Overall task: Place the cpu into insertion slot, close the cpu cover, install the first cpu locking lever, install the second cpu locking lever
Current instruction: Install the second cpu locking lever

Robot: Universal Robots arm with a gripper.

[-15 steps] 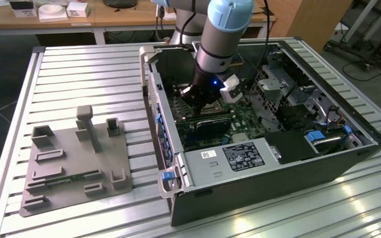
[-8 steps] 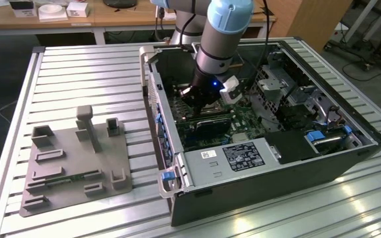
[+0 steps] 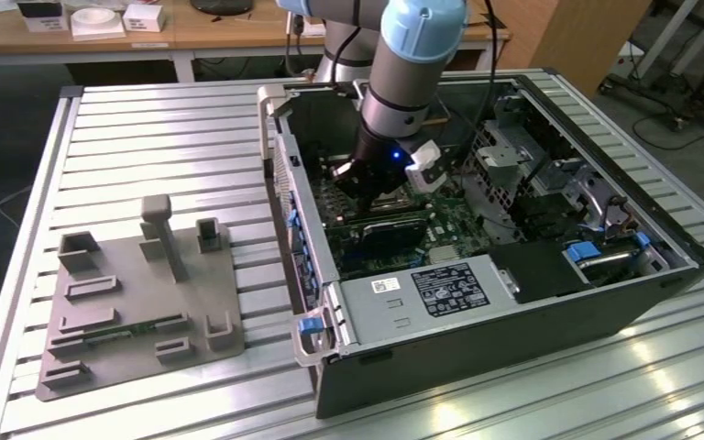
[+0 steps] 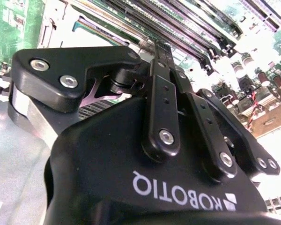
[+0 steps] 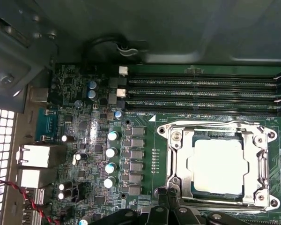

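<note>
The gripper (image 3: 372, 203) hangs low inside the open computer case (image 3: 475, 348), directly over the insertion slot (image 5: 218, 165), which places its fingertips at the socket's edge. One cpu (image 5: 218, 164) lies flat in the slot, and one cpu cover (image 5: 178, 159) lies closed around it, framing the chip. The fingers (image 4: 161, 101) are drawn together with nothing visible between them. Four memory slots (image 5: 201, 93) run alongside the socket.

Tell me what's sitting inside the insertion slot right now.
The cpu, silvery top up, lies in the insertion slot, with the cpu cover down around it. The contacts beneath are hidden. The gripper is at the socket's edge.
</note>
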